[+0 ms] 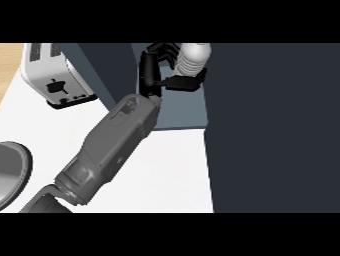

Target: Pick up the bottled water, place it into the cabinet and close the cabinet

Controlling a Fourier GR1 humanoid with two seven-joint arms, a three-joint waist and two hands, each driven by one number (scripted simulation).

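The bottled water [191, 59] is a pale ribbed bottle standing upright at the top of the head view, inside the open cabinet [180, 112] above its grey-blue shelf. My left hand [152, 70] is shut on it: black fingers wrap over it from the left and the thumb presses its lower part. The grey forearm [106, 150] runs up to it from the lower left corner. Whether the bottle's base touches the shelf is hidden. The cabinet's dark door [284, 125] stands open and fills the right side. My right hand does not show.
A silver toaster [55, 75] stands at the upper left on the white counter [165, 175]. The rim of a grey pan [3, 175] shows at the lower left edge. A strip of wooden floor lies at the far left.
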